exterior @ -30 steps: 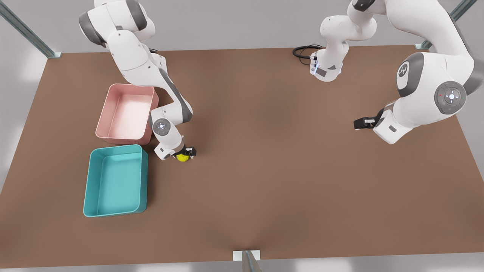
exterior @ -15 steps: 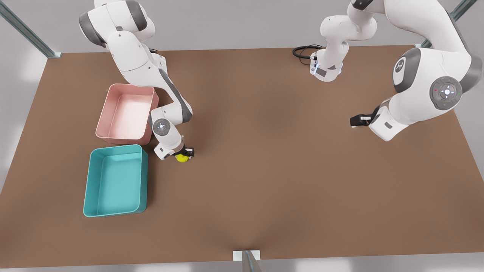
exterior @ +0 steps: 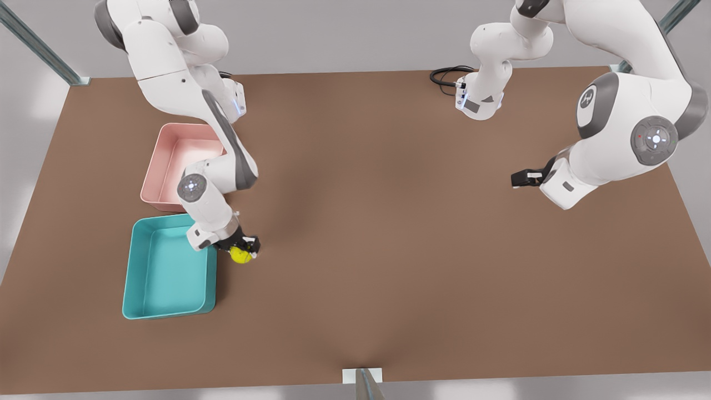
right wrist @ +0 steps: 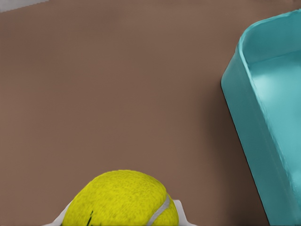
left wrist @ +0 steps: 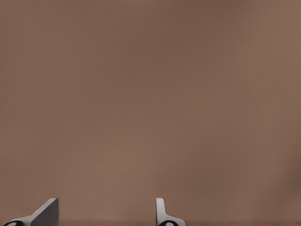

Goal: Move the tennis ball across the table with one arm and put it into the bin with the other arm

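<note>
Both Franka arms are showing glossy white shells with grey joint bands; round grey caps are glowing with small lights; black grippers are tipping each wrist; a black cable is looping at one base.

The right gripper points down at about eight o'clock in the front view, its fingers clamped on the tennis ball. The left gripper waits at three o'clock, wrist level, fingers spread apart.
</note>
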Controlling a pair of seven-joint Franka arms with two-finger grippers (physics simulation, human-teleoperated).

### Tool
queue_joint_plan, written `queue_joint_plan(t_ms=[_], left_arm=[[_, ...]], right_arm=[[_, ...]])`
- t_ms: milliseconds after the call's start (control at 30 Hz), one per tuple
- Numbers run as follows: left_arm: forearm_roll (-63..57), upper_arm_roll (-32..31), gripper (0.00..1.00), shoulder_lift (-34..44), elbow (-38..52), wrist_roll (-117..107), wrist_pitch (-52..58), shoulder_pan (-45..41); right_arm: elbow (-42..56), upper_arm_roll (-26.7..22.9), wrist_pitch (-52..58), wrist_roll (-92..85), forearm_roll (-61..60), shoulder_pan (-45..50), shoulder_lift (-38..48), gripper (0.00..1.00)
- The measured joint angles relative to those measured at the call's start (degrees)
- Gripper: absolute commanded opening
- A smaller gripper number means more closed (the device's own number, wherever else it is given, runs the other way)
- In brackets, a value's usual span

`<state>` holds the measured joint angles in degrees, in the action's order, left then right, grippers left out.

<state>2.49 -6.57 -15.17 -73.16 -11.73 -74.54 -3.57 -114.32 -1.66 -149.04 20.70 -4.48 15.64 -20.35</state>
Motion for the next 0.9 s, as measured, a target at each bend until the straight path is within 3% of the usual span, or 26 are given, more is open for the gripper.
queue_joint_plan(t_ms=[167, 300, 333, 533, 767, 900], left_arm=[[0.48, -0.08, 1.0, -1.0, -0.19, -0.3, 0.2, 0.07], [0.94, 0.17, 1.0, -1.59, 0.72, -0.48, 0.63, 0.26], [0.94, 0.25, 1.0, -1.59, 1.14, -0.51, 0.68, 0.54], [0.93, 0.26, 1.0, -1.6, 1.5, -0.66, 0.93, 0.67], [0.98, 0.2, 1.0, -1.6, 1.5, -0.76, 1.04, 0.73], [1.09, -0.1, 1.0, -1.53, 1.5, -0.82, 1.06, 0.3]], right_arm=[[6.12, -0.56, 8.6, -7.72, 0.7, -11.78, -1.38, 0.67], [10.09, -0.69, 12.43, -13.96, 1.91, -17.83, -7.38, 0.68], [10.52, -0.71, 12.99, -15.3, 2.14, -18.72, -8.71, 1.0], [11.66, -0.4, 15.68, -21.64, 2.67, -19.34, -8.76, 1.0], [37.75, -0.03, 41.18, -25.06, 7.43, -11.84, -1.19, 1.0], [31.61, 2.17, 52.74, -25.66, 10.04, -15.19, 12.54, 1.0]])
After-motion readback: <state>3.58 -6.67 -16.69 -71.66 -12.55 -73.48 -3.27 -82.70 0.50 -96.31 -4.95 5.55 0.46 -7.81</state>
